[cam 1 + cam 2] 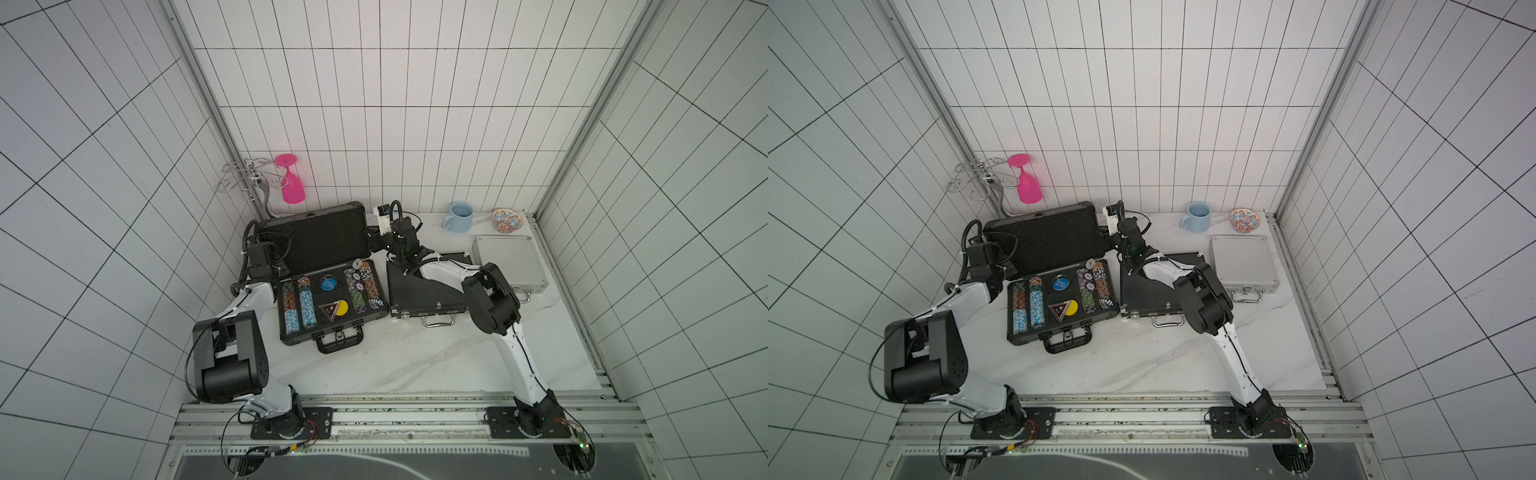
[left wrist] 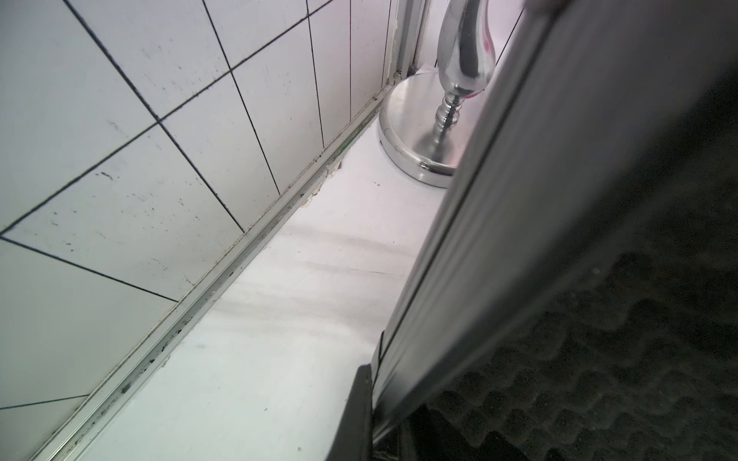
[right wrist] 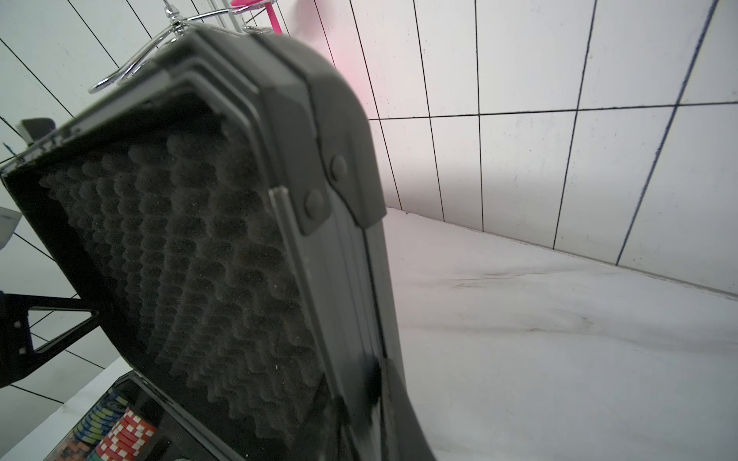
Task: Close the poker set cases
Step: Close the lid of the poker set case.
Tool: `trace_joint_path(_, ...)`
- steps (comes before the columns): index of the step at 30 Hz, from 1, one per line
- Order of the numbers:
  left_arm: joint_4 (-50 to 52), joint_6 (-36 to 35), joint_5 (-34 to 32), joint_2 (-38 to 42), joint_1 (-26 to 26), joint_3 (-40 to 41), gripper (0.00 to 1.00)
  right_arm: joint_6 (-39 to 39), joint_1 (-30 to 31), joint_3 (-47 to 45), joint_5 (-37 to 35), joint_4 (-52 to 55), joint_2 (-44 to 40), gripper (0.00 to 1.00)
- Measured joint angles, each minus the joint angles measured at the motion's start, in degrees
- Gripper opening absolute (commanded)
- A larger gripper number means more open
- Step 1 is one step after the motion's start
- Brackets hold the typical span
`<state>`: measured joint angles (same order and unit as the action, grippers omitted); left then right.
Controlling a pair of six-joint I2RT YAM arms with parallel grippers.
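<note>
Dark-grey lid rim fills lower right of left wrist view; left gripper (image 2: 385, 423) clenched on it. Large dark-grey case (image 1: 320, 241) sits centre left in both top views, lid upright, the one case open. Medium black case (image 1: 419, 291) and small silver case (image 1: 509, 262), to its right, lie shut. Right gripper (image 3: 371, 419) straddles opposite rim, blurred; grasping or not, cannot tell. Risks: uneven pull from two arms could twist lid or slip grip; chips (image 1: 365, 286), untidy near hinge, may block closing.

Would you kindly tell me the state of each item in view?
large case: open
black case: closed
silver case: closed
mug: upright
bowl: upright
pink glass: hanging upside down
left gripper: shut on the raised lid
right gripper: at the lid's other edge, grip unclear
</note>
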<state>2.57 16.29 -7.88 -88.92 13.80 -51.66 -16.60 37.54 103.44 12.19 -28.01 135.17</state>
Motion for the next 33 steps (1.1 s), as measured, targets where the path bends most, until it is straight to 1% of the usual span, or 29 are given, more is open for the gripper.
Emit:
trace_joint_path(6, 1.66, -0.17, -0.04, -2.75, -1.09, -3.58, 0.0, 1.07, -0.24, -0.46, -1.92, -0.04, -0.24, 0.0)
trace_joint_path(10, 1.6, -0.28, 0.15, -4.02, -2.27, -5.18, 0.0, 1.95, -0.5, -3.96, -3.5, -0.66, -2.73, 0.0)
trace_joint_path(15, 1.33, 0.07, 0.15, -4.15, -3.19, -5.33, 0.0, 3.21, -0.57, -8.92, -4.13, -2.14, -5.92, 0.0)
trace_joint_path(17, 1.11, 0.22, -0.09, -3.93, -3.5, -4.98, 0.05, 3.45, -0.63, -10.88, -4.17, -3.63, -6.78, 0.0)
trace_joint_path(18, 0.87, 0.42, -0.15, -3.58, -3.63, -4.52, 0.1, 3.58, -0.63, -12.26, -4.13, -4.92, -7.3, 0.0)
trace_joint_path(21, -0.44, 2.49, -0.07, -0.96, -3.87, -1.79, 0.27, 3.91, -0.63, -16.74, -3.43, -8.7, -9.27, 0.0)
trace_joint_path(23, -1.57, 4.07, 0.15, 2.51, -4.2, 0.2, 0.32, 4.17, -0.33, -19.69, -3.41, -10.99, -10.67, 0.0)
trace_joint_path(28, -2.95, 7.74, -0.76, 12.7, -4.74, 2.8, 0.37, 4.94, 0.24, -25.05, -3.1, -14.86, -13.29, 0.0)
trace_joint_path(33, 0.09, 12.09, -2.03, 20.15, -4.76, 5.01, 0.37, 5.07, 0.37, -26.64, -3.06, -17.05, -13.6, 0.0)
